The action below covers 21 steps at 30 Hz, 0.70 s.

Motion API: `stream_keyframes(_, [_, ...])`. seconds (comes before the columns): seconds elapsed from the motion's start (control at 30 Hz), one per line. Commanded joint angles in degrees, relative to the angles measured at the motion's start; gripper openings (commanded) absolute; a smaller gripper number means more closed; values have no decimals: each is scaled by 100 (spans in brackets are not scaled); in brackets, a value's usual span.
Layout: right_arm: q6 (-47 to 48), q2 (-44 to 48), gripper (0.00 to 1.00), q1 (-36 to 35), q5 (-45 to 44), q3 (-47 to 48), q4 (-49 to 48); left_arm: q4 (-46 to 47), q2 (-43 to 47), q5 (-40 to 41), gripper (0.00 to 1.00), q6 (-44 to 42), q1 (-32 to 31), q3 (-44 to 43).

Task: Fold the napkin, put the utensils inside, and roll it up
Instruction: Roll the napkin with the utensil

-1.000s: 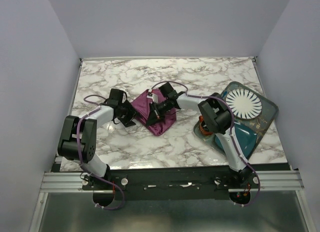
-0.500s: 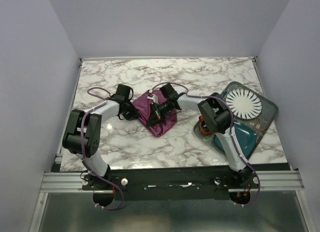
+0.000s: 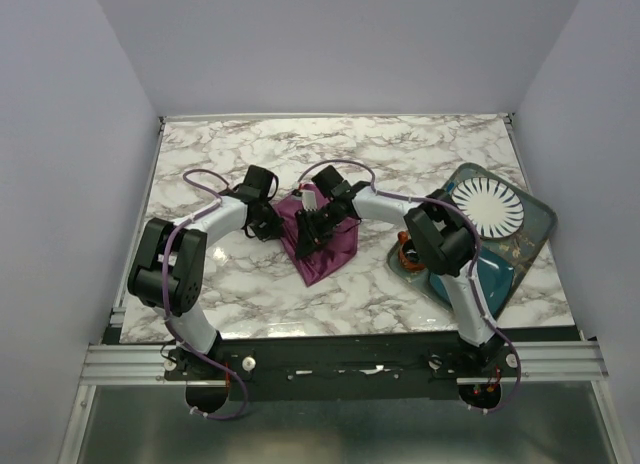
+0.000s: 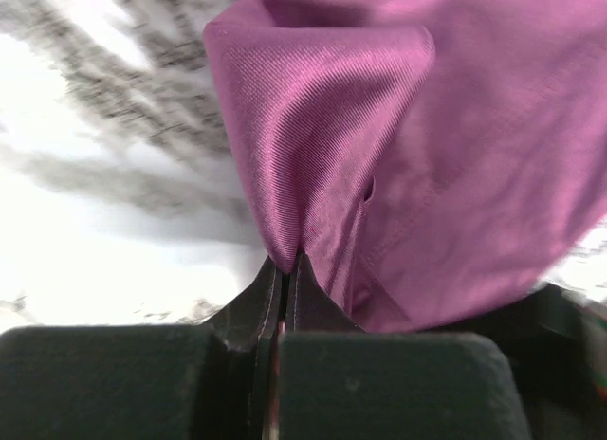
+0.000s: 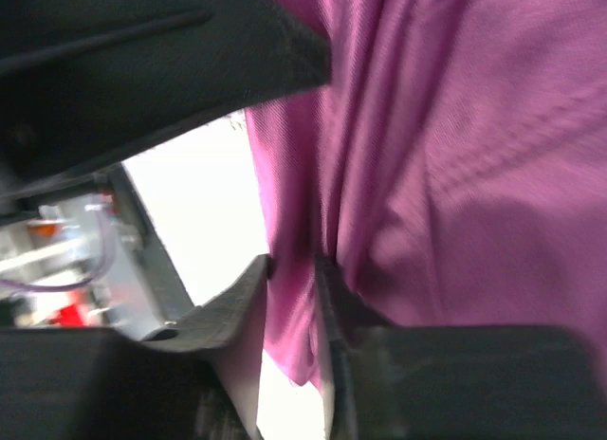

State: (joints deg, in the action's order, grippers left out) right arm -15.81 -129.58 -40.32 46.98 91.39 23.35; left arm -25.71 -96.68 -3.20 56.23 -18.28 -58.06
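1. Napkin (image 3: 320, 246): plum cloth, lying bunched into a narrow wedge on the marble bench (image 3: 420, 149), near the middle and well apart from the white plate (image 3: 487, 209) at the right. It is narrower than a second ago.
2. Left tool (image 3: 272, 224): a second ago it stood wide open, just clear of the cloth's left edge. Now it has come in and its jaws are fully closed, pinching a raised fold of the napkin (the wrist view shows the cloth peaking straight out of the fingertips).
3. Right tool (image 3: 310, 234): on top of the napkin, jaws now a little apart with a fold between them. We cannot tell whether they still press it.
4. Utensils: we cannot make out the knife in these views.
5. Reading: the hold seems to be passing from right to left, so we judge the folding stage unfinished, with loading and rolling still to come.
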Motion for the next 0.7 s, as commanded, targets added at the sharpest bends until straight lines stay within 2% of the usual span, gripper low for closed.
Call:
stream_keyframes(0.0, [360,609,39,-248,-1568,63,767,-689,-131,513,0,2,-44,-82])
stream_keyframes(0.03, [394,688,46,-318,-1743,71,785,-724,-131,531,0,28,-52,-100])
stream_keyframes(0.13, [509,995,55,-608,-2648,45,811,-716,-149,514,0,152,-61,-12])
stream_keyframes(0.43, [412,1383,64,-1303,-3942,-578,-225,-715,-105,347,0,284,-61,6])
stream_keyframes(0.67, [386,1111,64,-1681,-4469,-562,-428,-698,-114,164,0,406,-53,93])
